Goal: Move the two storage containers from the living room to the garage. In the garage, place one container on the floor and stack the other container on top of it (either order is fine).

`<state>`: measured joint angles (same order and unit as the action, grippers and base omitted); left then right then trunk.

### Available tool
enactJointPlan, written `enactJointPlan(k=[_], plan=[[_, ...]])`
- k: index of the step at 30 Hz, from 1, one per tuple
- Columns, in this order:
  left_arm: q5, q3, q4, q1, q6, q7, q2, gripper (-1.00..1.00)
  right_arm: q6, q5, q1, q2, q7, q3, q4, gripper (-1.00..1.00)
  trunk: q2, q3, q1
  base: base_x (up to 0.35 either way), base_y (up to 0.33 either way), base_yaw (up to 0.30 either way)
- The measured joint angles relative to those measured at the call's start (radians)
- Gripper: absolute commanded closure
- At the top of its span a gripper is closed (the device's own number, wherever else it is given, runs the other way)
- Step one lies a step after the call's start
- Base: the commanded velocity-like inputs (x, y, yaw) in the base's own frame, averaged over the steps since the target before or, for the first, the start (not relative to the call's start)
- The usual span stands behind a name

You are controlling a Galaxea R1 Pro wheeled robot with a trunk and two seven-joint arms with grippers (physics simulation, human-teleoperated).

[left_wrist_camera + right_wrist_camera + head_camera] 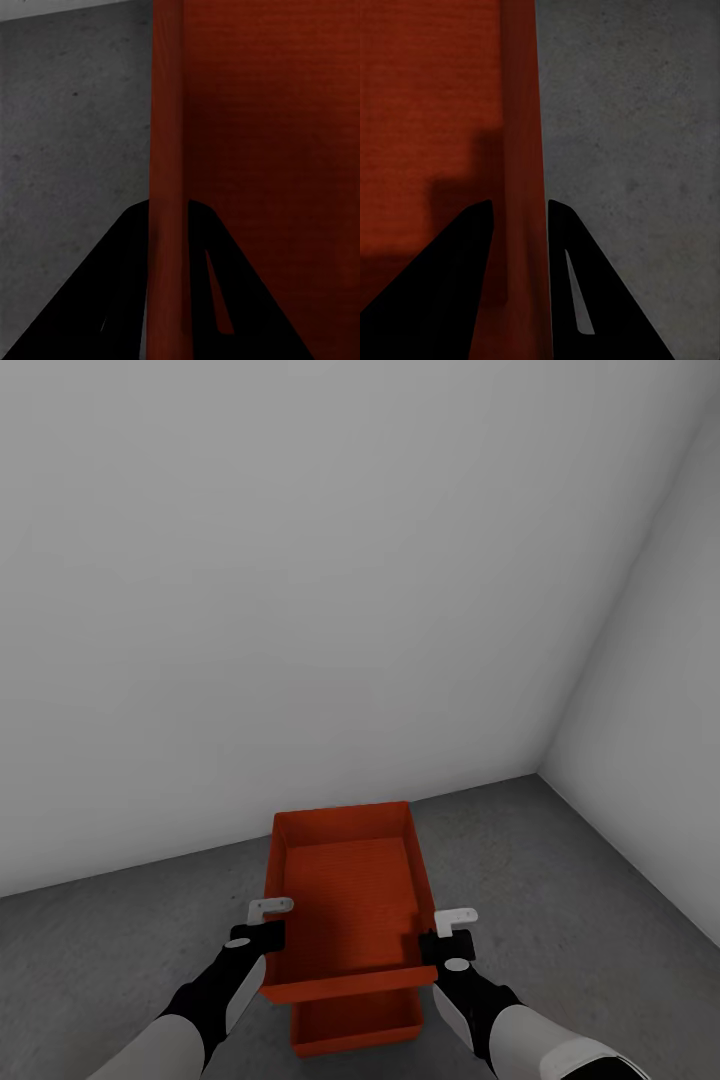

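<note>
Now you hold upper container [345,890] — left gripper [262,927], right gripper [447,932] pinching its side walls; second container [355,1022] beneath, mostly hidden.

Upper orange-red container [345,900] level, open-topped, directly above second container [356,1023] resting on grey concrete floor [560,880].

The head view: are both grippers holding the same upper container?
Yes, the left gripper and the right gripper clamp opposite side walls of the upper container.
</note>
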<state>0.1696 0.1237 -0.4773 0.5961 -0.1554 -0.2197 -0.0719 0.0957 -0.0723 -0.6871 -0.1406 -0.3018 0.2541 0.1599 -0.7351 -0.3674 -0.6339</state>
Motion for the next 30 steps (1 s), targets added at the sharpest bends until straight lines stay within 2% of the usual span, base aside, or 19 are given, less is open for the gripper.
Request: enactJointPlan(k=[5, 30], plan=[[-0.001, 0.000, -0.001, 0.000, 0.000, 0.000, 0.000, 1.00, 0.000, 0.001, 0.000, 0.000, 0.000, -0.001, 0.001, 1.00, 0.000, 0.000, 0.000, 0.000, 0.000, 0.000], [0.004, 0.001, 0.001, 0.000, -0.001, -0.001, 0.001, 1.00, -0.004, 0.000, 0.000, 0.000, 0.000, 0.001, 0.001, 1.00, -0.175, -0.078, -0.096, 0.000, 0.000, 0.000]])
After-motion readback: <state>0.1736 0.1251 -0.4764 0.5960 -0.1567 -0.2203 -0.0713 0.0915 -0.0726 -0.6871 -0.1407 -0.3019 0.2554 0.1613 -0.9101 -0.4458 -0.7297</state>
